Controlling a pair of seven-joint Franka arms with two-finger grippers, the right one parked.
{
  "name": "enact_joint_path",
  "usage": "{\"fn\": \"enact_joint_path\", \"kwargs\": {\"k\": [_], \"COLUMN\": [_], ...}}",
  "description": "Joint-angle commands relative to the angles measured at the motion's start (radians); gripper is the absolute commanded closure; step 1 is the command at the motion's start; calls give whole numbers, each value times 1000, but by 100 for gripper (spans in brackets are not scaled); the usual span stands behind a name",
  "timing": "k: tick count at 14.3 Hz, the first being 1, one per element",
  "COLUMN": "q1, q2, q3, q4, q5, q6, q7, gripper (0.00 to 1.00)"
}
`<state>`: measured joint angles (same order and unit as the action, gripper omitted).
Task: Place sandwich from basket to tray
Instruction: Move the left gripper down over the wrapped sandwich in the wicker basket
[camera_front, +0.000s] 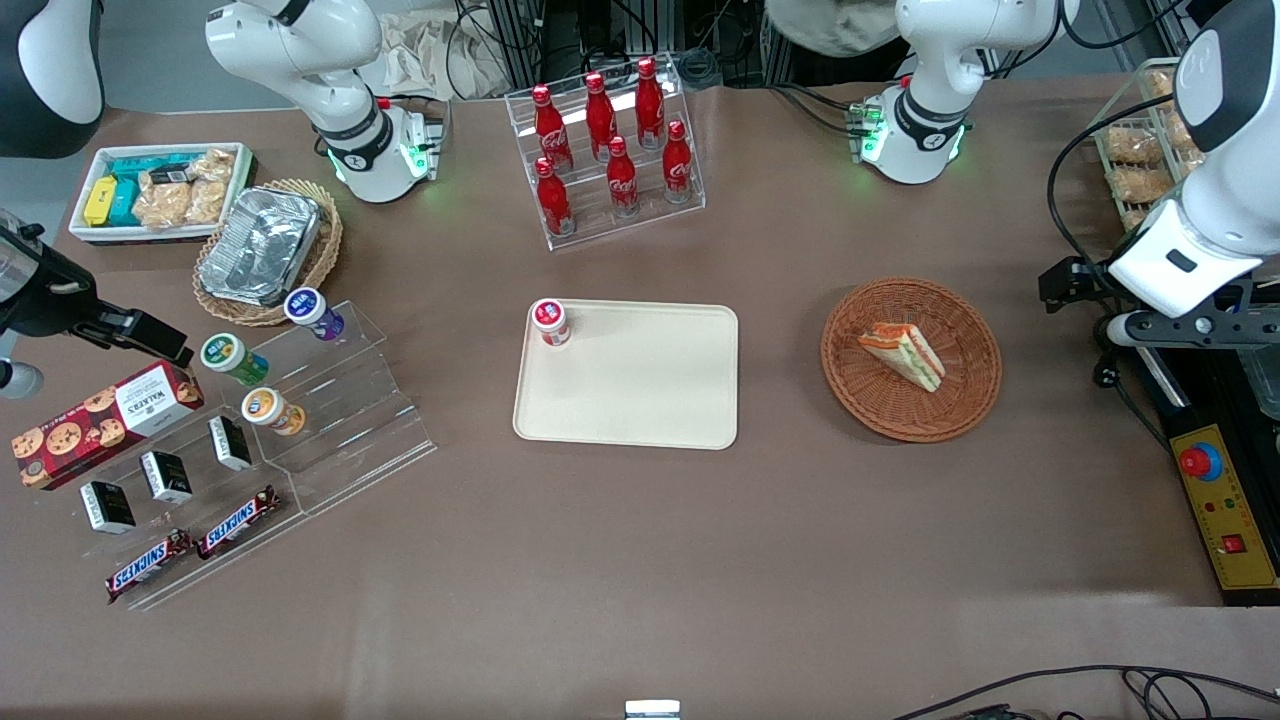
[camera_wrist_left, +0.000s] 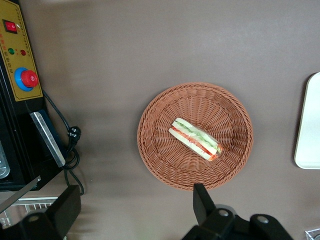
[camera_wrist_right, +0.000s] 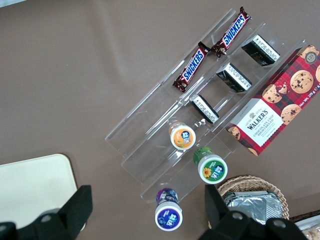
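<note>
A clear acrylic stepped rack (camera_front: 300, 420) of small jars and candy bars stands toward the parked arm's end of the brown table (camera_front: 640, 560). Next along the table lies the tray (camera_front: 640, 390), a smooth cream-beige rectangle with rounded corners and a low rim; a small white-capped jar (camera_front: 550, 322) stands in its corner farthest from the front camera, and the rest of its flat surface is bare. A strip of open table separates it from the basket (camera_front: 860, 395), a round, shallow bowl of reddish-brown woven wicker. The sandwich (camera_front: 903, 354), a pale bread wedge with orange-red and green layers, lies inside the basket near its middle, untouched. The gripper (camera_wrist_left: 132, 212) hangs above the table's working-arm edge, just outside the basket's rim, jaws spread wide and holding nothing.
</note>
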<state>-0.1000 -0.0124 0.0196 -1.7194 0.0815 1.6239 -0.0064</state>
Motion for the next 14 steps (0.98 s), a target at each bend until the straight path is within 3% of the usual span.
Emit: {"fn": "enact_joint_path", "kwargs": {"k": [1, 3, 5, 9, 14], "q1": [17, 22, 22, 14, -43], "q2": [-8, -9, -12, -27, -104], "q3": [-15, -13, -12, -16, -21], "q4": [20, 18, -34, -115, -385], "q5": [-3, -44, -40, -60, -85], "q6": [-21, -25, -90, -30, 305], "q7": [-6, -7, -14, -46, -263], "gripper": [0, 0, 0, 0, 0]}}
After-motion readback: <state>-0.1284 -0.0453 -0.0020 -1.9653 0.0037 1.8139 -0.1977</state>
